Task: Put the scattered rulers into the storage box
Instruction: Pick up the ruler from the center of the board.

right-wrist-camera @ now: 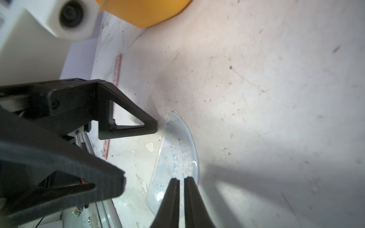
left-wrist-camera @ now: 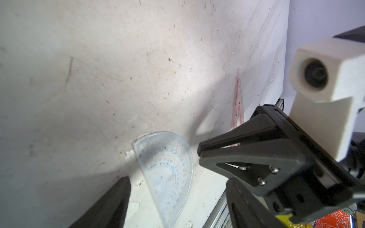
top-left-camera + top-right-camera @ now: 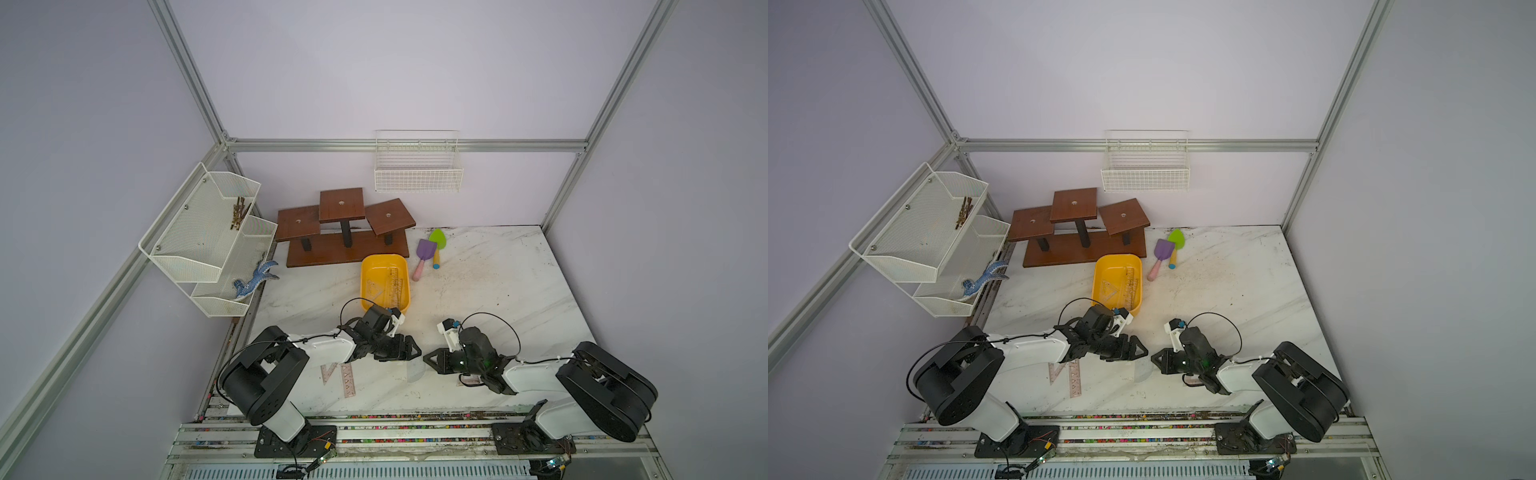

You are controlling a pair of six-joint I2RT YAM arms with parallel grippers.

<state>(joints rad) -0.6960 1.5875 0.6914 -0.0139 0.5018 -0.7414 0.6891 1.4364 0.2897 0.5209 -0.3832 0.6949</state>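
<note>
Left gripper [image 2: 177, 179] wide open, one finger on either side of the clear protractor [image 2: 167, 169], apparently touching nothing. Right gripper [image 1: 180, 179] nearly shut, tips at the protractor's curved rim; can't tell whether it pinches it. The protractor sits near the front edge of the table [image 3: 498, 291], between both grippers. Only the top views look into the yellow box [image 3: 365, 286] farther back, with several rulers [image 3: 395, 286] inside. Two pink rulers [image 3: 348, 380] lie beside the left arm. The wrist views show the protractor's printed scale.
</note>
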